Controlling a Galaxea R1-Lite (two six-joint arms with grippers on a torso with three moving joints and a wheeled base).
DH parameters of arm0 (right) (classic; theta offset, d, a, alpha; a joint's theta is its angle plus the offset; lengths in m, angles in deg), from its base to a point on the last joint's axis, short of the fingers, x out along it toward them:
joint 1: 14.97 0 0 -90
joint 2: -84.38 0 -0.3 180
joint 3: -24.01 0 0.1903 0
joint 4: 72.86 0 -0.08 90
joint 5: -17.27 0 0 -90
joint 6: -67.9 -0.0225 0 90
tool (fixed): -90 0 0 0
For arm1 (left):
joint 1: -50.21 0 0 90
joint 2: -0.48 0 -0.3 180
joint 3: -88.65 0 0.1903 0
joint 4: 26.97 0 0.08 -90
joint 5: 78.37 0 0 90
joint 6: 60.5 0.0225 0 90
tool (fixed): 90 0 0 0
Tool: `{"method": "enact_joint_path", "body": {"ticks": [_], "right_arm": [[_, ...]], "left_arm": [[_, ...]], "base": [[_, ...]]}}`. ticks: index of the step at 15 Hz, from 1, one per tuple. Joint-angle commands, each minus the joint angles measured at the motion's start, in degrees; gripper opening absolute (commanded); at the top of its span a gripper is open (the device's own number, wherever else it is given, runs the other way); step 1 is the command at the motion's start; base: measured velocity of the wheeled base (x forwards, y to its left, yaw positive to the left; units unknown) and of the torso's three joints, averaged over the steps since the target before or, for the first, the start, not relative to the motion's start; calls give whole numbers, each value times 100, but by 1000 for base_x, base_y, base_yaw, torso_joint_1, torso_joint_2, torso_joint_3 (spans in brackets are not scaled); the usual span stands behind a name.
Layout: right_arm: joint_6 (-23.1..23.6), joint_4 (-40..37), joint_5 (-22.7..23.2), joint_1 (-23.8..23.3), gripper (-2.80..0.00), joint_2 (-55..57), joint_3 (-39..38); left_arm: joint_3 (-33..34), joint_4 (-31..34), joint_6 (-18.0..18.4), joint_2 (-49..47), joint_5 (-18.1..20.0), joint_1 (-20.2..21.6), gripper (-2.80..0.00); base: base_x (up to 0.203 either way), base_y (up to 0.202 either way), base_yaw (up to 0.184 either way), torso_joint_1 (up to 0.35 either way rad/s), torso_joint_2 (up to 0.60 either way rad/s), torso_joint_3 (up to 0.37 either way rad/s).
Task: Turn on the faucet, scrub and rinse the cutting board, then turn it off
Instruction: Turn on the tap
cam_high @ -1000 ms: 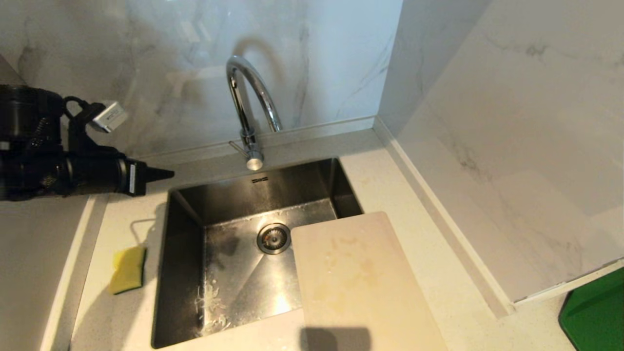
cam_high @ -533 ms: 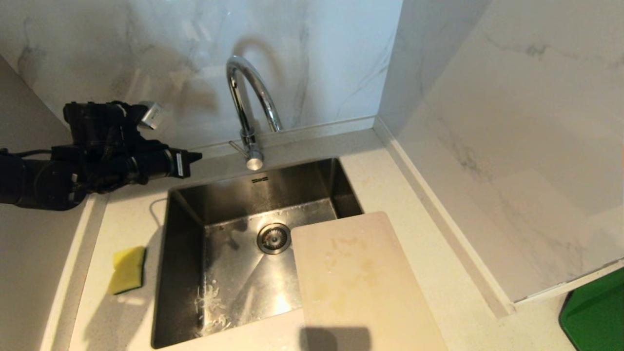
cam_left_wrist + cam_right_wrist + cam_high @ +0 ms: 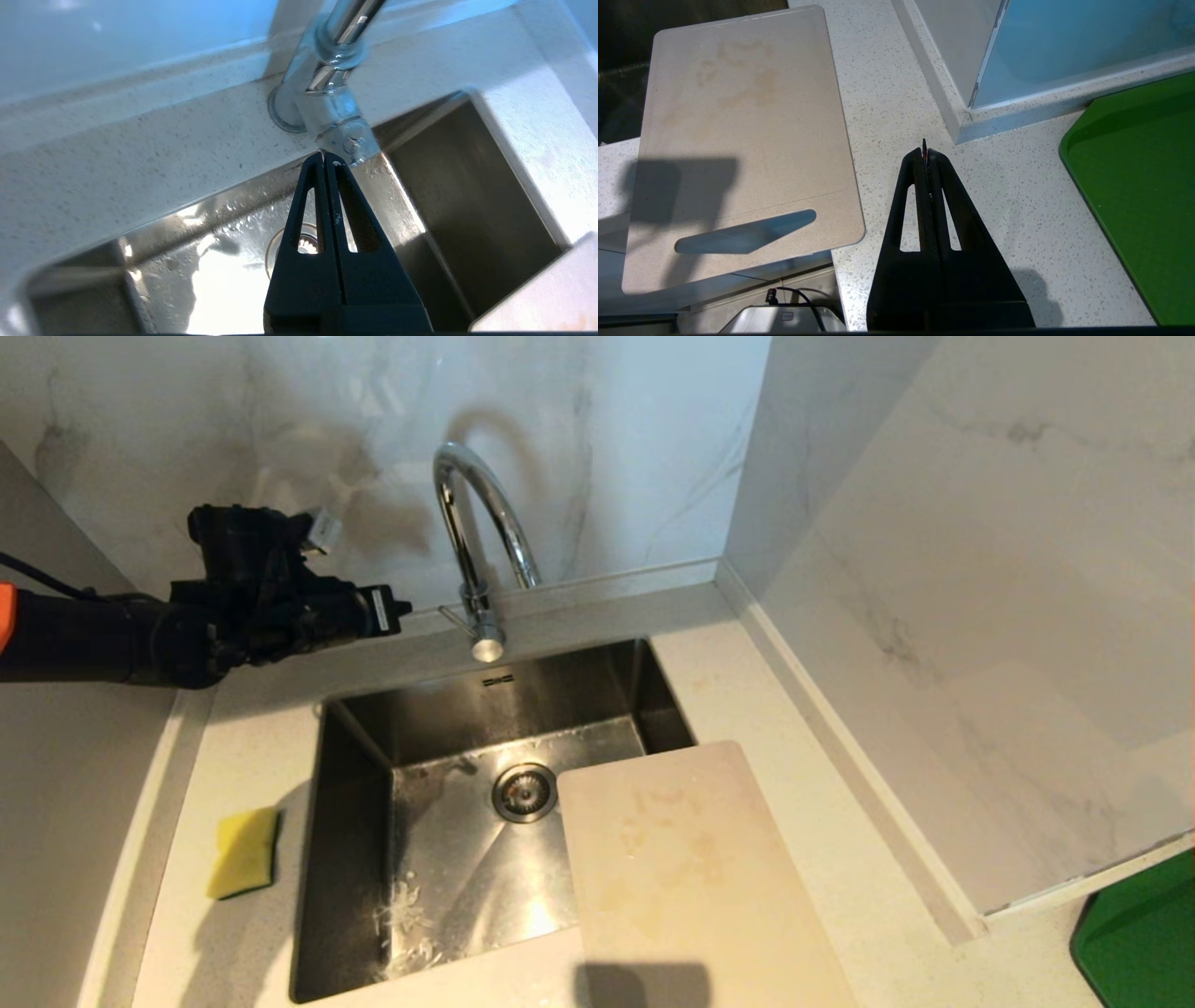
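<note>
Left gripper (image 3: 403,608), clenched and empty, upper left of head view; faucet (image 3: 471,537) lever just right of its tip. Cutting board (image 3: 686,877) lower centre, well apart.

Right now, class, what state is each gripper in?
Left gripper: closed, holding nothing, tip close to the faucet base.
Right gripper: closed, holding nothing, over the counter beside the cutting board.

The cutting board (image 3: 691,877) was cut off by the head view's lower edge, hiding its slot handle there. The green tray (image 3: 1144,933) showed only one corner. The faucet (image 3: 334,88) spout ran out of the left wrist view.
</note>
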Motion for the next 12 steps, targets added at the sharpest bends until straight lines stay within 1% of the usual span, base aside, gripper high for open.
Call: {"method": "enact_joint_path", "body": {"ticks": [1, 6, 9, 12], "right_arm": [[1, -1, 0, 0, -280, 0, -9], [1, 0, 0, 0, -280, 0, -9], [0, -1, 0, 0, -280, -2, -1], [7, 0, 0, 0, -280, -2, -2]], "left_arm": [[-509, 74, -109, -441, -137, 1, -280], [-766, 291, -305, -655, -164, -7, -280], [-1106, 265, -688, -811, -176, -76, -280], [-1241, 272, -888, -826, -162, -117, -280]], "base": [[0, 0, 0, 0, 0, 0], [0, 0, 0, 0, 0, 0], [0, 0, 0, 0, 0, 0], [0, 0, 0, 0, 0, 0]]}}
